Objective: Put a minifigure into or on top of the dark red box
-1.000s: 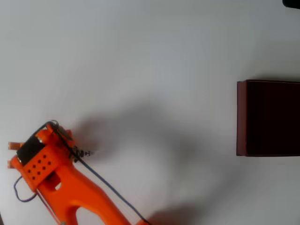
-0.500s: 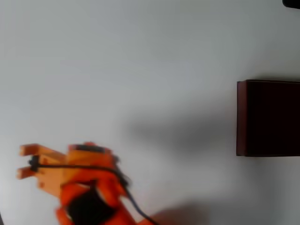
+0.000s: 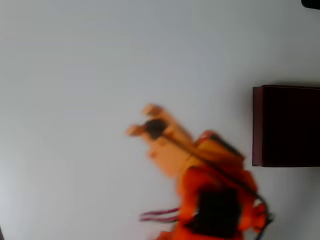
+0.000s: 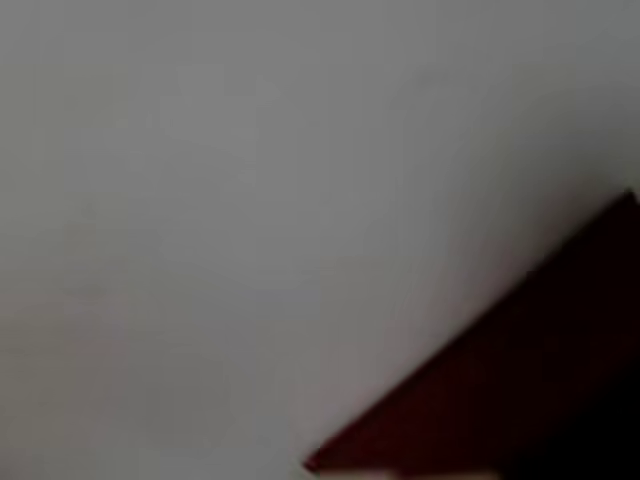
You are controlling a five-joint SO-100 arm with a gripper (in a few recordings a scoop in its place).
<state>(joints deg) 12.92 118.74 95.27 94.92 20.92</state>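
Note:
The dark red box (image 3: 257,125) stands at the right edge of the overhead view, with thin maroon walls and a near-black inside. My orange arm is blurred by motion in the lower middle. Its wrist camera mount ends in two pale orange prongs that point up and left, well to the left of the box. A dark blob sits between the prongs, and I cannot tell what it is. The minifigure is hidden or out of view. In the wrist view, one corner of the box (image 4: 520,390) fills the lower right, over bare white table.
The white table (image 3: 100,60) spreads wide to the left of and above the arm. Loose purple wires (image 3: 157,216) trail from the arm near the bottom edge. A small dark object (image 3: 311,3) sits at the top right corner.
The arm has swung from the lower left corner to the right, toward the box. The tiny figure that lay beside the arm a second ago is gone from that spot.

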